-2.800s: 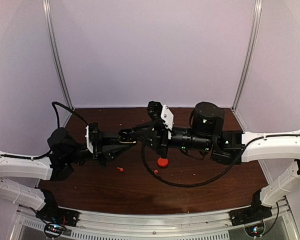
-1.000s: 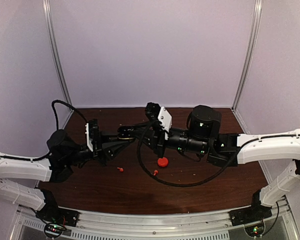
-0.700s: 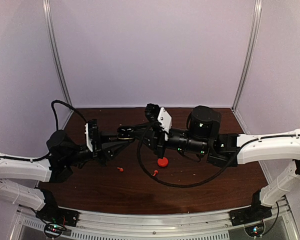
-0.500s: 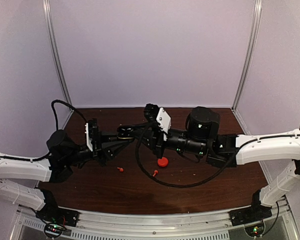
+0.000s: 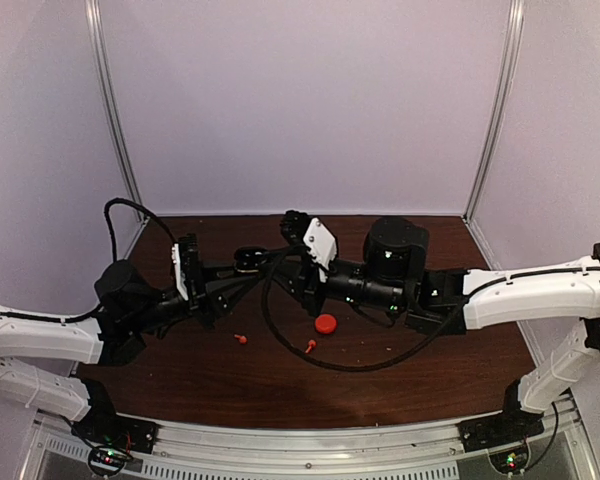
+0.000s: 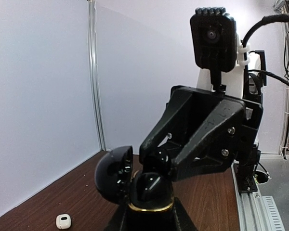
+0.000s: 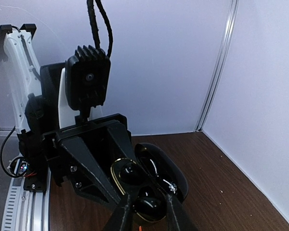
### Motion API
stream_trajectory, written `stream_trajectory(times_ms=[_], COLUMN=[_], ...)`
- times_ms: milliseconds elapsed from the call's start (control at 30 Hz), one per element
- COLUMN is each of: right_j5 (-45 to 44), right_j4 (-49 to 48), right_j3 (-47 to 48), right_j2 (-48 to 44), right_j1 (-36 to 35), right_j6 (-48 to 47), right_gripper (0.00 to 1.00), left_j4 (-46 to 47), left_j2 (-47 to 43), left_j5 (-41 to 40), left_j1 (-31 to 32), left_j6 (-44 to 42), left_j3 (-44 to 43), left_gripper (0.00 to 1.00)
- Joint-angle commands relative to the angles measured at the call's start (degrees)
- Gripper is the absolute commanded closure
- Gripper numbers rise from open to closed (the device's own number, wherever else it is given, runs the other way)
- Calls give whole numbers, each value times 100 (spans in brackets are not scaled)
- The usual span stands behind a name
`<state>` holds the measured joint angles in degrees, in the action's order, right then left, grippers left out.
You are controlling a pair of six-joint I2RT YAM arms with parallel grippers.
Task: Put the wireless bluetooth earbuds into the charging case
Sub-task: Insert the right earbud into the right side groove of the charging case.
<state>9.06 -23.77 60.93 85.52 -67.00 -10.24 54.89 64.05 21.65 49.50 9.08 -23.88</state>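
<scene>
The left gripper [image 6: 150, 212] is clamped on a black charging case [image 6: 151, 190], its 2 fingers pressing the base from either side and holding it upright above the table [image 5: 180, 390]. The case is open: its lid [image 6: 113, 174] is swung back toward the left of the left wrist view, and a gold rim [image 7: 119, 167] rings the opening.

The right gripper [image 7: 147, 199] meets it head-on from the other side, with its fingertips down at the case's opening. The fingers [image 7: 123, 211] stand a narrow gap apart over the glossy black interior. I cannot tell whether they pinch anything or stand loose, nor whether an earbud sits inside the case.

In the top view the 2 grippers meet at the middle of the table toward its far side, the left gripper [image 5: 242, 270] and right gripper [image 5: 278, 262] just beside each other around the case [image 5: 248, 257].

A red earbud [image 5: 242, 339] lies on the table nearer than the left gripper, apart from it. A second red earbud [image 5: 309, 346] lies on the table nearer than the right gripper, close to a red round piece [image 5: 325, 323]. A small white rounded object [image 6: 63, 221] rests on the table, well apart from the case.
</scene>
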Motion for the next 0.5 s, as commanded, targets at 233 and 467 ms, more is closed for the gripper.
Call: stream_trajectory(times_ms=[233, 467], right_j5=[42, 227], right_j4=[625, 805], right_j3=[45, -189], right_j2=[-1, -553], right_j1=[-24, 0], right_j6=[112, 31], right_gripper=[61, 46], left_j4=[791, 694], left_j2=[-113, -103], left_j5=[13, 339], left_j1=[-1, -1], left_j6=[14, 40], left_j3=[-124, -133], left_gripper=[100, 100])
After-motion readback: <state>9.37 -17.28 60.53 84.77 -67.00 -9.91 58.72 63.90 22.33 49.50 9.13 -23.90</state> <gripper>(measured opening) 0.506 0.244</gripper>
